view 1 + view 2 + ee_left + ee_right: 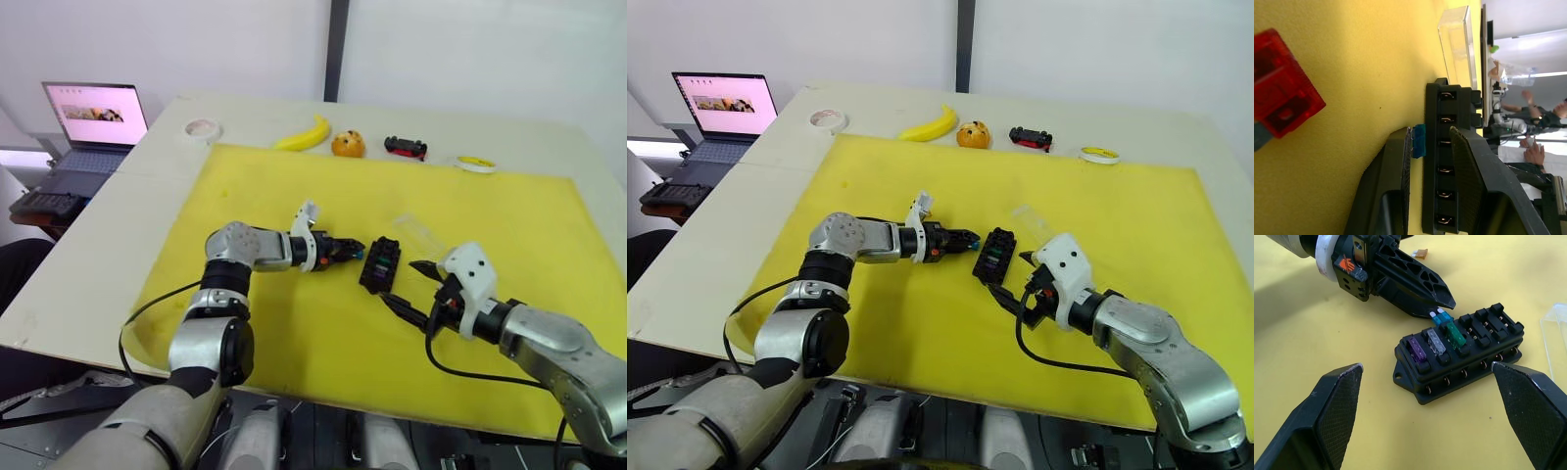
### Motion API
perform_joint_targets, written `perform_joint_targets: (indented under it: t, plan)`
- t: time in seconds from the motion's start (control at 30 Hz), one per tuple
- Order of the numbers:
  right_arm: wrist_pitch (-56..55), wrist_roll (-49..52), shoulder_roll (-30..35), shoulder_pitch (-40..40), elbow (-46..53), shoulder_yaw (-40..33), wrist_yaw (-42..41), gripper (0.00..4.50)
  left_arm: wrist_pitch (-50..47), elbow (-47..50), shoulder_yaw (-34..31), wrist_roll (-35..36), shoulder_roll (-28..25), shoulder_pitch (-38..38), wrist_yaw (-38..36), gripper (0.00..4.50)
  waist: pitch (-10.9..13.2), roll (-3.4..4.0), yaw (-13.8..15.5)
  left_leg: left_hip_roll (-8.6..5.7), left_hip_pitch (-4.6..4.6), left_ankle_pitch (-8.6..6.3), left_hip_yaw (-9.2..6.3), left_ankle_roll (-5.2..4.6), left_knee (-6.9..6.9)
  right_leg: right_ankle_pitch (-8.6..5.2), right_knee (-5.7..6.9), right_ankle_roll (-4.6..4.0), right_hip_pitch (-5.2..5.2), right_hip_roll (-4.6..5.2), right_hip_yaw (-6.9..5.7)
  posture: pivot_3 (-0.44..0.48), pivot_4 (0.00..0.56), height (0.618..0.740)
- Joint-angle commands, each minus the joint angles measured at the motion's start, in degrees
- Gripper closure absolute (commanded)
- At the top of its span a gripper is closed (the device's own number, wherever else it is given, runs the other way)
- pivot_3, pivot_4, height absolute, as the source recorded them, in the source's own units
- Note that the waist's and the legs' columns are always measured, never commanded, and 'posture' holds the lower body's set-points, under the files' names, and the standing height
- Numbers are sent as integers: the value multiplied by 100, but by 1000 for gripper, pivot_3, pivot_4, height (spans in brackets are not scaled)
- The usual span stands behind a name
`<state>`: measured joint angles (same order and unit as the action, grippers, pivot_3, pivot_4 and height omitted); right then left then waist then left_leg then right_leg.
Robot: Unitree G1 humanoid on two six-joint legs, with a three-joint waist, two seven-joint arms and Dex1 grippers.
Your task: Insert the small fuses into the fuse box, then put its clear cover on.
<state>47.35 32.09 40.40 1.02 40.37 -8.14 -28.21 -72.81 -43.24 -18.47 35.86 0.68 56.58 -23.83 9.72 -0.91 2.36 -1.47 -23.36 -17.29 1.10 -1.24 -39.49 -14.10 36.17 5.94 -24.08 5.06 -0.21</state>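
Fuse box (1459, 357) lies mid yellow mat (294, 323), purple, grey and green fuses seated. Left gripper (1442, 303) fingers are closing on a blue fuse (1440, 317) at the box's edge. Right gripper (409, 286) fingers spread wide, empty, beside the box. Clear cover (1457, 41) lies just beyond.

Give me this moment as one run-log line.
left gripper: closing on blue fuse at fuse box | seated: purple, grey, green | right gripper: open, beside box | clear cover: off, on mat
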Motion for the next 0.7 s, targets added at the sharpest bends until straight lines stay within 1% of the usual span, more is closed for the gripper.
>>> perform_joint_targets:
  t: [0.03,0.13,0.17,0.6,0.7]
  plan:
    - [-57,19,38,-7,260,-180,17,0,-46,-98,183,-63,86,24,-90,3138,0,0,0,0,0,0,0,0,0,0,0,0,0,0,0,0,150,740]
    - [-61,24,26,5,273,-184,33,0,-23,-107,186,-99,77,19,-113,4021,0,0,-1,0,0,0,0,0,0,0,0,0,0,0,0,0,150,740]
    - [-59,27,22,7,277,-186,39,0,-13,-118,192,-109,67,16,-118,4458,0,1,-2,0,0,0,0,0,0,0,0,0,0,0,0,0,150,740]
    - [-51,69,33,73,318,-269,28,0,-121,-43,198,-75,-62,-22,-159,4458,-1,2,-10,0,2,0,0,0,0,0,2,0,0,-2,1,0,150,740]
    - [-37,80,44,48,318,-281,10,0,-250,93,141,-25,-209,-20,-159,4458,-1,2,-19,1,2,0,0,0,0,0,2,1,0,-3,0,0,150,740]
